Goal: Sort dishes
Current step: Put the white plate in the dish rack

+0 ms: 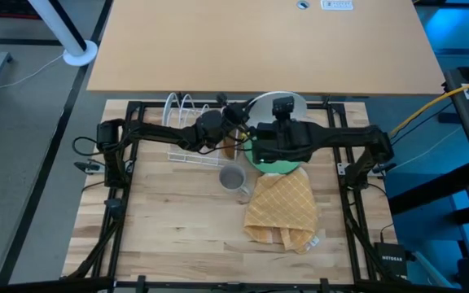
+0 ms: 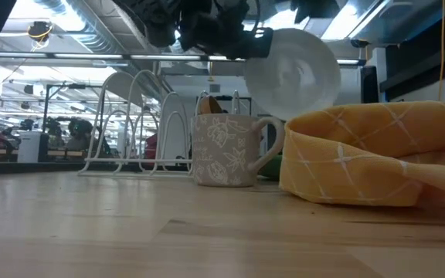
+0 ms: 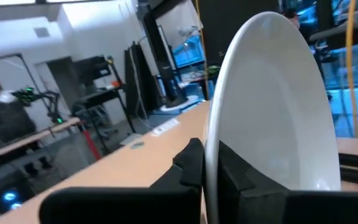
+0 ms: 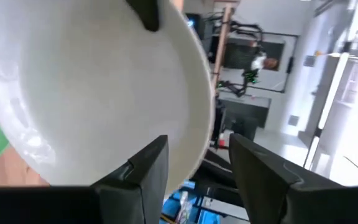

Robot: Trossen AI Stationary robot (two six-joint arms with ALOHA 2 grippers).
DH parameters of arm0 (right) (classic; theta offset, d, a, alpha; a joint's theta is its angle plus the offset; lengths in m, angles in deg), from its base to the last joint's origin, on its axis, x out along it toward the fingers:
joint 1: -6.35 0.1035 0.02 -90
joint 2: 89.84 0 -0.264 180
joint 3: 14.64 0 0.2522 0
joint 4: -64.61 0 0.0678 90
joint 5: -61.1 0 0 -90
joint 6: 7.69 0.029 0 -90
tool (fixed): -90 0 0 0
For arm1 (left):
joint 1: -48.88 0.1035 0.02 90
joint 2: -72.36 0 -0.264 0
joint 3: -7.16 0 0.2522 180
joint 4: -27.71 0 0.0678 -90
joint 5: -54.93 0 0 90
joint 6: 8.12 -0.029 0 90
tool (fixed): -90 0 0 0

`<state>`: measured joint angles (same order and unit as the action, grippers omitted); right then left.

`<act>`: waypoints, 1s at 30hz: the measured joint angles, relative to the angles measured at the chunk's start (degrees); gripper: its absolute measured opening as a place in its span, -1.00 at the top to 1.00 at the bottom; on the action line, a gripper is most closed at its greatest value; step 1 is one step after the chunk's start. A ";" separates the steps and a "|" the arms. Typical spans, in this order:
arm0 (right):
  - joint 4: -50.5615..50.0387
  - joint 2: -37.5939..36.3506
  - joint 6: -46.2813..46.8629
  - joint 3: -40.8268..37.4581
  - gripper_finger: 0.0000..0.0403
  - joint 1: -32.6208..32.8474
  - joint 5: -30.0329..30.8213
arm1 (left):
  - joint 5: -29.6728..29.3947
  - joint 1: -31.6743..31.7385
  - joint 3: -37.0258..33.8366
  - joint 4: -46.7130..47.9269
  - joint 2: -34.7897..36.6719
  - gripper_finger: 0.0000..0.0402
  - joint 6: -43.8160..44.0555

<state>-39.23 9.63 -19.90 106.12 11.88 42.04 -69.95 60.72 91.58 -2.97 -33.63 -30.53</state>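
Two grippers meet at the round white plate [image 2: 293, 71], held on edge in the air above the counter [image 1: 169, 220]: the left gripper [image 3: 209, 163] has its fingers clamped on the rim, while the right gripper [image 4: 194, 163] stands with fingers apart astride the far rim. Judged as a handover, the left should close squarely before the right lets go, then steer the plate past the grey patterned mug [image 2: 226, 150] toward the white wire rack [image 2: 149, 127] behind.

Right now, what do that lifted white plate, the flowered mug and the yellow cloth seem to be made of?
White plate: probably glazed ceramic, since its surface is smooth and glossy with soft reflections.
Mug: likely ceramic with a matte speckled finish and a pale floral print.
Yellow cloth: woven fabric, soft and folded, with stitched check lines.
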 joint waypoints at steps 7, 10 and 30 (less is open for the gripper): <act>0.04 -3.82 4.80 0.00 0.14 3.51 3.14 | -5.67 -1.57 4.26 0.17 0.74 0.99 -9.67; 0.00 -5.59 8.19 0.00 0.14 4.66 3.06 | -9.23 -2.59 5.62 0.08 1.46 0.99 -15.71; 0.07 -9.67 18.43 -0.04 0.14 7.21 -24.62 | -41.17 -8.20 8.30 -0.53 8.72 0.99 -51.49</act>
<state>-39.16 -0.04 -1.47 106.08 19.08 17.41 -111.12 52.52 99.88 -3.50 -24.91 -82.02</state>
